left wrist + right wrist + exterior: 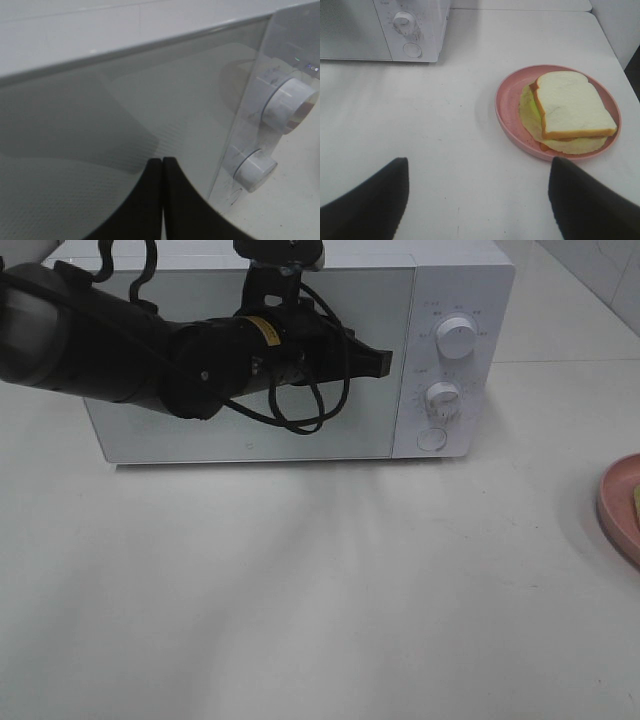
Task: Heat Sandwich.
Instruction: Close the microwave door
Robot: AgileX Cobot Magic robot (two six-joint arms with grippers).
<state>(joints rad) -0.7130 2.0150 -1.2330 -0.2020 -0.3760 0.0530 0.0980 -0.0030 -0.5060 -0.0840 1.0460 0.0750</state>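
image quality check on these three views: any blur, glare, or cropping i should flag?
Exterior high: left arm's housing soft, pink plate cropped at the edge. Left wrist: microwave door reflective, knobs blurred. Right wrist: sandwich sharp, evenly lit; fingertips defocused.

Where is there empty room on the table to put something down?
The widest bare patch is the white table in front of the microwave, stretching toward the pink plate. It is crowded at the microwave door, where the left gripper sits, and on the plate, filled by the sandwich.
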